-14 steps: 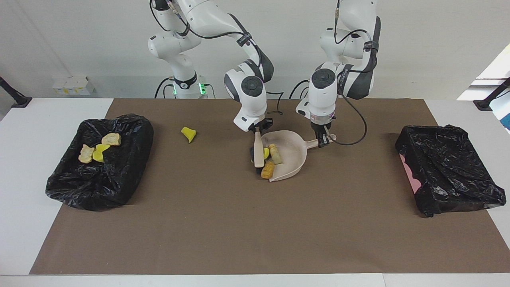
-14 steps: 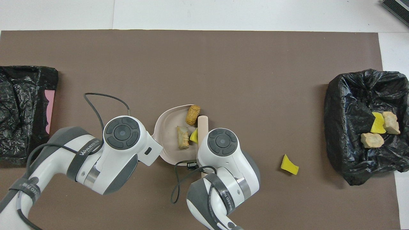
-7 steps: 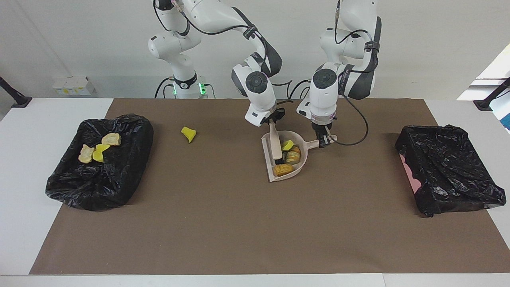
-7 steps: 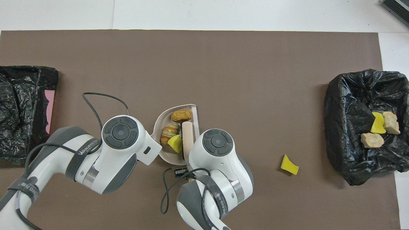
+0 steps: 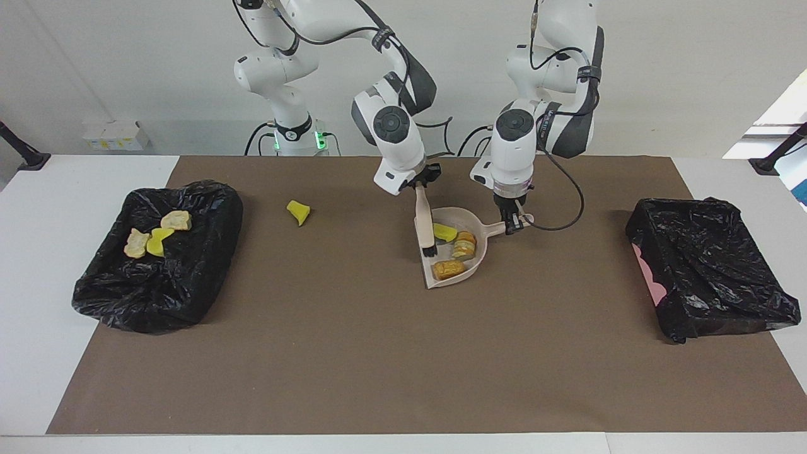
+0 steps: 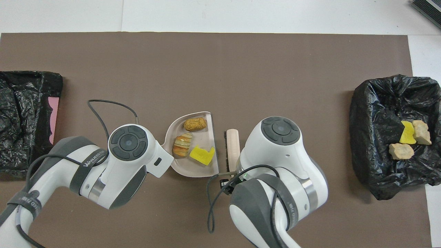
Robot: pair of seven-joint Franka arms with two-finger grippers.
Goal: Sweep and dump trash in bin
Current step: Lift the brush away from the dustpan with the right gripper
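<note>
In the facing view, the pale pink plastic dustpan lies on the brown paper table cover at mid-table, its long axis running from the handle, which points toward the left arm's end, to the open flat mouth, which faces the right arm's end and slightly away from the robots. In it lie a bright yellow sponge wedge, a layered orange-and-cream bread-like lump and an orange-brown bread-like lump. The left gripper is clamped on the dustpan handle. The right gripper is clamped on the pale wooden handle of a small black-bristled brush, which is held roughly level over the pan's mouth edge, bristles down. Another yellow sponge wedge lies alone on the cover toward the right arm's end, near the black-bag-lined bin that holds two beige chunks and a yellow piece. A second black-lined bin sits at the left arm's end. In the overhead view, the dustpan shows its three lumps in a loose cluster, and the brush runs parallel to the straight mouth edge, just beside it; both grippers are hidden under their wrists.
</note>
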